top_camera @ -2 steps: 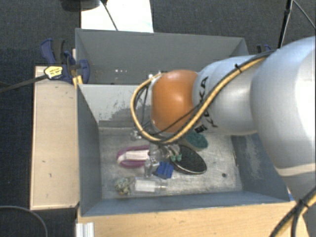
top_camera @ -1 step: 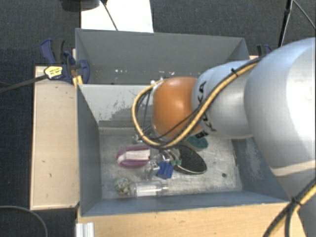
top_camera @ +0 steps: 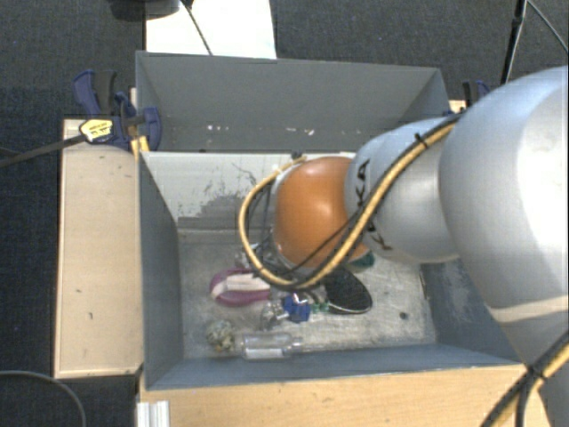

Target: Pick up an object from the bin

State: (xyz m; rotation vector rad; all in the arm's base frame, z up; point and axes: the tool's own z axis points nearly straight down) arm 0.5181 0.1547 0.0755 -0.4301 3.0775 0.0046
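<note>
Arm low in bin (top_camera: 164, 265), orange wrist cover (top_camera: 311, 207) above purple-and-white object (top_camera: 236, 287) and small blue piece (top_camera: 296, 308). Likely approach step. Grip spread or pressed together: cannot tell. Next move calls for centring on one item, clamping, lifting.

Fairly bright, even light is falling on the grey bin (top_camera: 284, 96), seemingly from overhead. The arm (top_camera: 507, 176) is shining pale, and a soft sheen is glowing on its orange cover (top_camera: 311, 207) above the bin's middle. Under that cover a shadow is darkening the bin's floor, dimming the small things (top_camera: 240, 287) lying there.
</note>
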